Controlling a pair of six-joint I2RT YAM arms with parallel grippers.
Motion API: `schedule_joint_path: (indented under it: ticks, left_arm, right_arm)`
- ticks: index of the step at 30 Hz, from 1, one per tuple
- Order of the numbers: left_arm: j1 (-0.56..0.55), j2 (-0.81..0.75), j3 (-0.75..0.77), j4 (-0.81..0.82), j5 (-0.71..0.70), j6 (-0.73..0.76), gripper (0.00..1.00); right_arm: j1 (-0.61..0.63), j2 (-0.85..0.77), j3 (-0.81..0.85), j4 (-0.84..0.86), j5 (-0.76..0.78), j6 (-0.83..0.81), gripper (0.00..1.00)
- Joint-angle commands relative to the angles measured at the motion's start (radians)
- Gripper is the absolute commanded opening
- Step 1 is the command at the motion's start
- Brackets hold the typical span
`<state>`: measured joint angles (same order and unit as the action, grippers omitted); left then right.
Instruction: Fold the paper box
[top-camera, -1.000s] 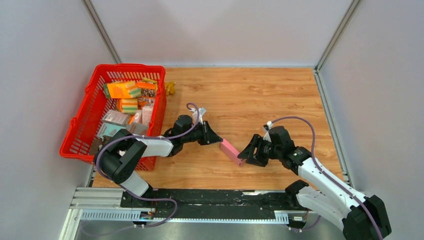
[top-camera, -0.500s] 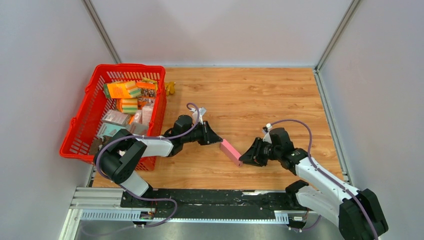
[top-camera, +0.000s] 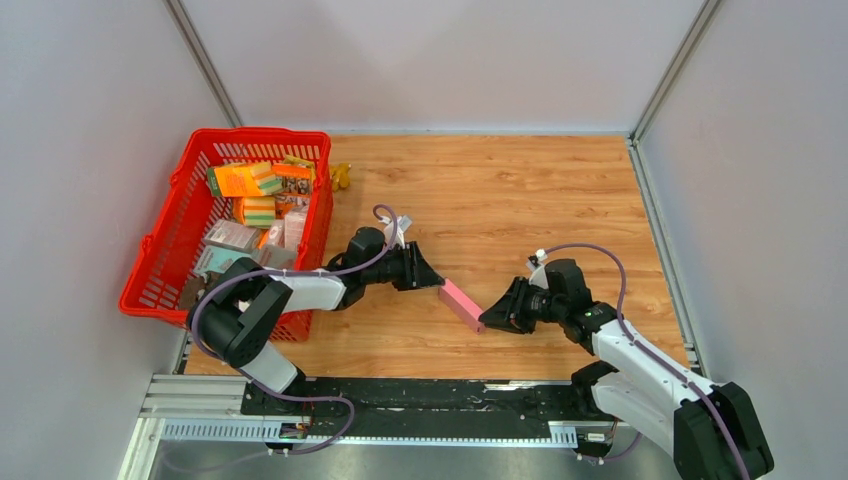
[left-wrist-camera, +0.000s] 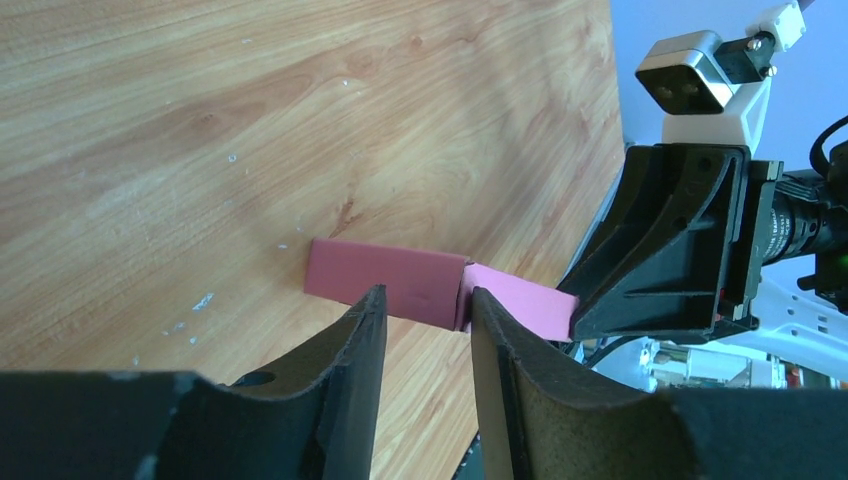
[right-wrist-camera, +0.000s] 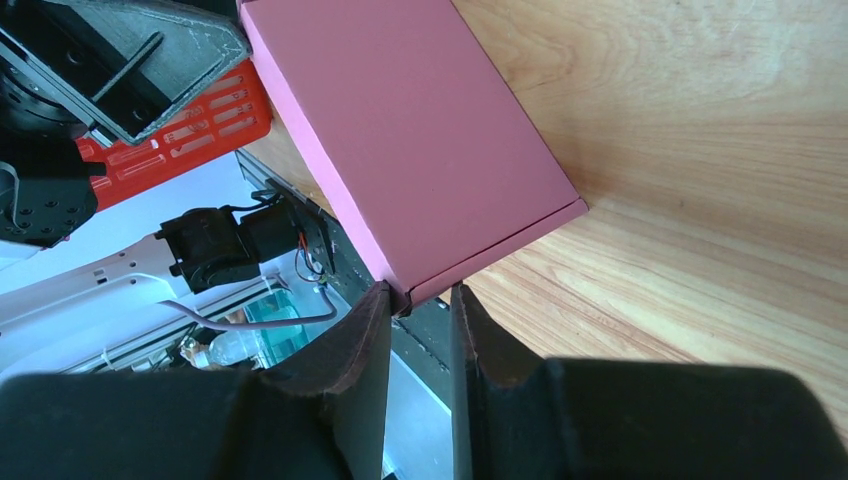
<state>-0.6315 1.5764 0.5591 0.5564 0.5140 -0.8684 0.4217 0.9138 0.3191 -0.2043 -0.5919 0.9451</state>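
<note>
The paper box (top-camera: 462, 303) lies mid-tabletop (top-camera: 520, 200), unmoved between both arms. The right gripper (top-camera: 487, 320), slightly lower than a second ago, pinches the box's near corner. The left gripper (top-camera: 437, 285), set narrow, straddles the far end; whether it grips is unclear.

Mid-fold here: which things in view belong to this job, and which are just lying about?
In the job: paper box; left gripper, with jaws partly open around it, and right gripper, with jaws closed on it.
Lying about: red plastic basket; printed packages inside it; small yellow object beside it.
</note>
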Motion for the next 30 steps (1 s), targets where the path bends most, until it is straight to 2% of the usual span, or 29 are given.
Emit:
schedule_joint_path:
  ticks: [1, 9, 12, 16, 19, 26, 30]
  left_arm:
    - [0.009, -0.044, 0.056, -0.113, 0.069, 0.048, 0.44]
    - [0.01, -0.052, 0.09, -0.151, 0.09, 0.058, 0.42]
    - [0.009, -0.044, 0.067, -0.141, 0.09, 0.059, 0.32]
    - [0.01, -0.035, 0.024, -0.116, 0.071, 0.049, 0.21]
    - [0.012, -0.024, 0.01, -0.153, 0.032, 0.068, 0.15]
    - [0.01, -0.027, 0.082, -0.327, -0.038, 0.141, 0.12]
    - [0.009, -0.044, 0.12, -0.401, -0.087, 0.17, 0.14]
  right_arm:
    - [-0.015, 0.008, -0.026, -0.056, 0.077, -0.054, 0.08]
    - [-0.017, 0.008, -0.022, -0.049, 0.072, -0.063, 0.09]
    - [-0.018, 0.007, -0.022, -0.053, 0.07, -0.068, 0.08]
    - [-0.02, 0.004, -0.035, -0.057, 0.073, -0.072, 0.0]
    - [-0.02, -0.004, -0.043, -0.047, 0.058, -0.08, 0.0]
    - [0.0, -0.059, -0.084, 0.019, 0.027, -0.059, 0.0]
    - [0.096, -0.113, -0.065, -0.003, 0.115, -0.049, 0.0]
